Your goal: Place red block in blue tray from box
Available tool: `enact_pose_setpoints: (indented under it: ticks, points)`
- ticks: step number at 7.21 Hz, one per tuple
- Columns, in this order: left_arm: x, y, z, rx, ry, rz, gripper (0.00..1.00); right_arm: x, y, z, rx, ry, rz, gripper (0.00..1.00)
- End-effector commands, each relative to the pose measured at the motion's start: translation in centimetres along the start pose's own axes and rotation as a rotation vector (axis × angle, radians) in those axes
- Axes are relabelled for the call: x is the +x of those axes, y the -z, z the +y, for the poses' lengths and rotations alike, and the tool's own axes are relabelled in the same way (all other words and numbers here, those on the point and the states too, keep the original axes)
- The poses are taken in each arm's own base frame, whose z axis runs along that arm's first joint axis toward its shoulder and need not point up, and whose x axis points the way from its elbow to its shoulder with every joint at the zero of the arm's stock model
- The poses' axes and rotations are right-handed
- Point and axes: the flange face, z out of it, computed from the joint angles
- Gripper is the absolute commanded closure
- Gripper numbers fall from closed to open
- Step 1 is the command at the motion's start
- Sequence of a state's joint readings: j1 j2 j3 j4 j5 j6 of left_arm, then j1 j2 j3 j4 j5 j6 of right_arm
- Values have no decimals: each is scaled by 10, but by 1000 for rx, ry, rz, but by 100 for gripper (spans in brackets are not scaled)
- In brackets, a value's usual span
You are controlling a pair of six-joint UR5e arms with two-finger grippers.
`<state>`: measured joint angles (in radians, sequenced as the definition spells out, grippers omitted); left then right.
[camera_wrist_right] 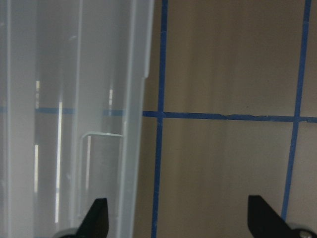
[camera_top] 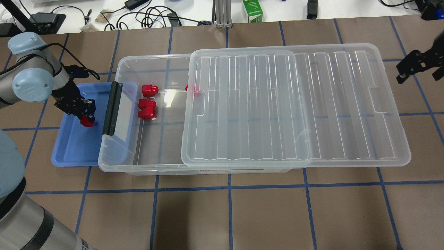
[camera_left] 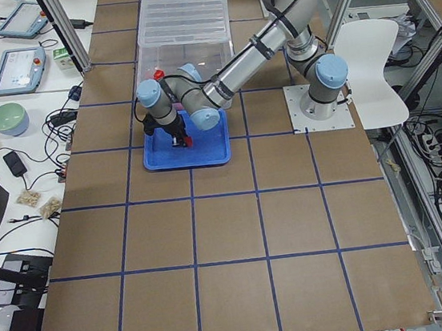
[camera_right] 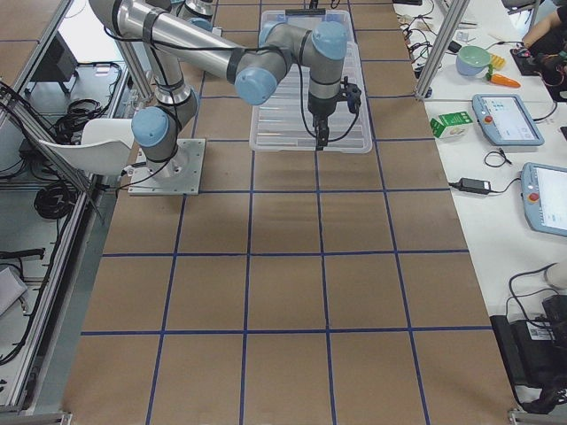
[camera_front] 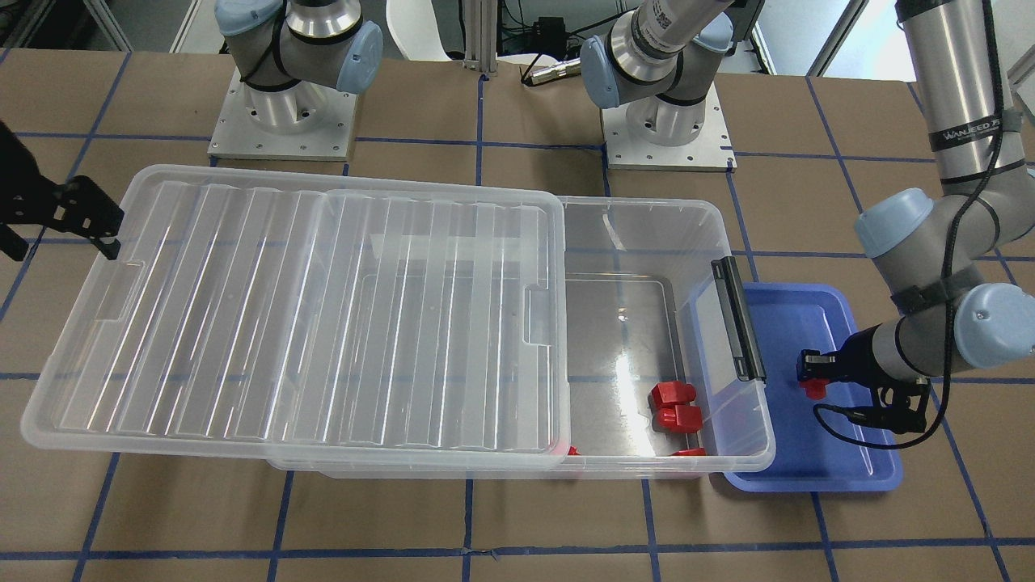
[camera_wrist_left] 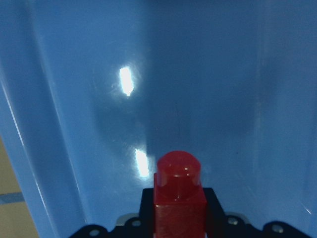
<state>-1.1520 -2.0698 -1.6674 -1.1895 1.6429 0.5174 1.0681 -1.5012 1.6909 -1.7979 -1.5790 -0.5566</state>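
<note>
My left gripper is shut on a red block and holds it just above the floor of the blue tray. The same held red block shows over the tray in the front view and fills the bottom of the left wrist view. The clear box lies beside the tray, its lid slid toward its right end. Three more red blocks lie in the open end, and another peeks from under the lid edge. My right gripper is open and empty beyond the lid's right end.
The box's black latch bar stands at the rim between tray and box. The lid overhangs the box on the right. A green carton and cables lie on the bench past the far table edge.
</note>
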Motion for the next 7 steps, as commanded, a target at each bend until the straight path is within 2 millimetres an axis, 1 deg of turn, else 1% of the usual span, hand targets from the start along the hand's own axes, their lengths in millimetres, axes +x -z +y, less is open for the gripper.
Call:
enact_pose_setpoints:
  ticks: [1,2,3,4,5,6,7]
  points:
    - [1,-6,-2,-8,-3,6,100,27,-43,23,-15,1,-12,0]
    - [1,-8,-3,-11,-3,6,59,25,-60,27,4,-5,13,0]
    - [4,-8,-3,-12,-8,9,23,15,-72,36,-9,-43,0,0]
    - [4,-5,-2,-9,-6,6,0,12,-78,39,-12,-51,-11,0]
    - [3,1,-1,-5,0,2,0,10,-77,38,-11,-69,-7,0]
    - [8,24,0,12,-7,-23,0,2,-77,35,-6,-59,-15,0]
    - [13,43,2,39,-9,-32,0,-11,-75,30,-2,-71,-16,0]
